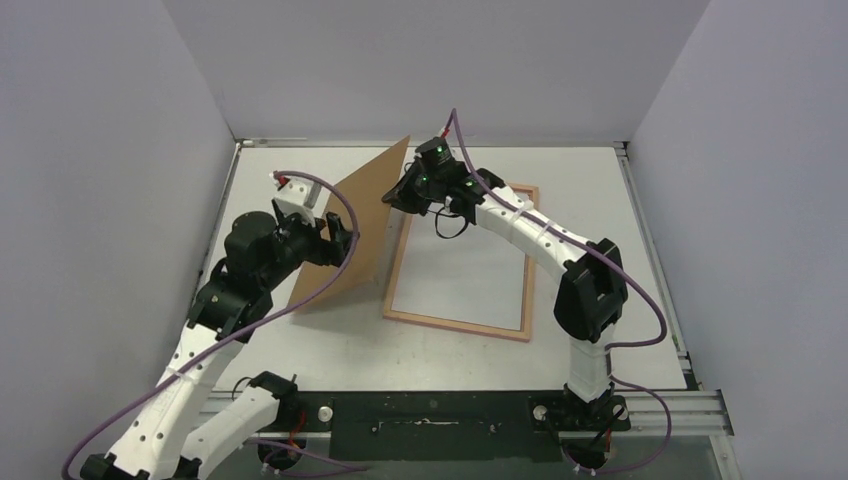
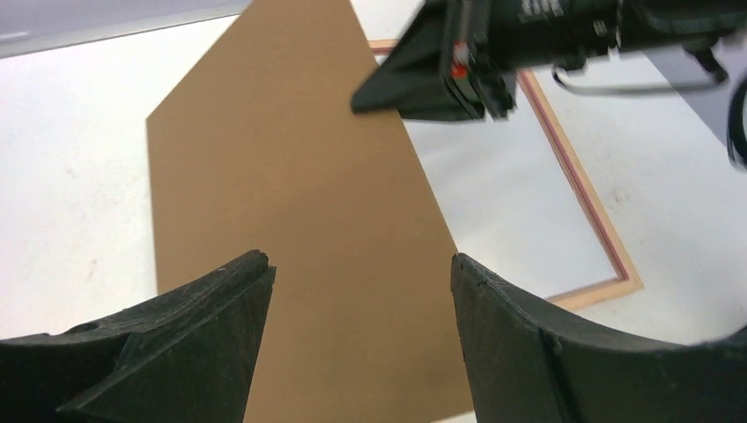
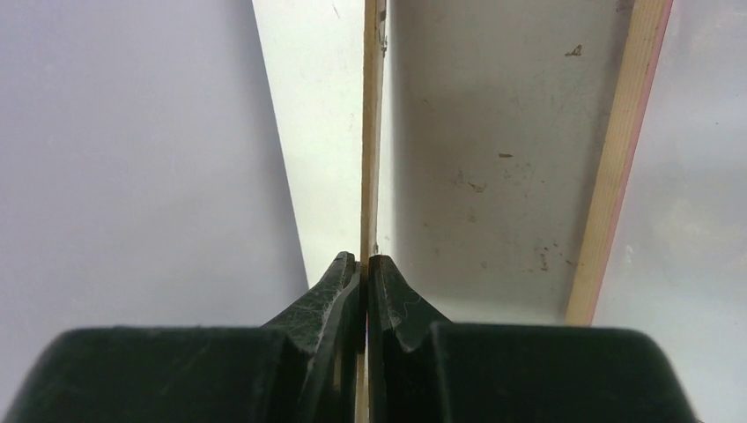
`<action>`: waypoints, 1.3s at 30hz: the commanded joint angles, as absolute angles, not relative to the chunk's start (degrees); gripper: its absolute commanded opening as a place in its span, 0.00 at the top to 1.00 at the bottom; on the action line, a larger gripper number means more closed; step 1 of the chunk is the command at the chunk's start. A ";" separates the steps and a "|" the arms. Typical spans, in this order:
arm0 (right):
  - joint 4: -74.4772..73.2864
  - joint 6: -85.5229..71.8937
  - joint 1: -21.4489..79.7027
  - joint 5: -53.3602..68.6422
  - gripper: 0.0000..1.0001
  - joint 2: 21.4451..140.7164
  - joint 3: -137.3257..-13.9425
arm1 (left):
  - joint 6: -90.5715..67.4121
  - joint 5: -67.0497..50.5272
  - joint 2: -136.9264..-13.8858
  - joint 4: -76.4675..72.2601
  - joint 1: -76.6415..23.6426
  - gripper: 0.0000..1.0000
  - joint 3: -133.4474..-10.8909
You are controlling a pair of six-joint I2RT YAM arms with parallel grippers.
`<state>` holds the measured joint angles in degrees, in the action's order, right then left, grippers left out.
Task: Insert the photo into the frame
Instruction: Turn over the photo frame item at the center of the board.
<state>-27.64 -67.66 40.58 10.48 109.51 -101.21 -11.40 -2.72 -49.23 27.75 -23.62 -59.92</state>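
The right gripper (image 3: 365, 264) has its black fingers pressed together on the thin right edge of the flat brown rectangular fibreboard panel (image 2: 291, 194), holding it tilted up off the surface; the panel's lower corner sits by the left rail of the thin rectangular frame (image 1: 455, 327), wood-coloured with a pink edge, which lies flat on the white table (image 1: 600, 200); the left gripper (image 2: 359, 262) hangs spread wide before the panel's face, gripping nothing; whether the white inside the frame is the photo's back or bare table cannot be told
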 commanded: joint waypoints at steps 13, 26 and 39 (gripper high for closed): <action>-21.13 -81.70 35.64 17.38 1.00 112.38 -112.08 | 2.58 -25.32 -38.79 11.85 -24.17 0.25 -54.61; -20.76 -85.40 34.98 21.69 1.00 112.80 -111.87 | 14.77 -26.38 -41.10 18.54 -24.17 0.28 -52.97; -20.77 -86.57 34.45 24.66 1.00 112.59 -110.71 | 22.10 -17.70 -42.92 12.72 -24.17 0.53 -50.69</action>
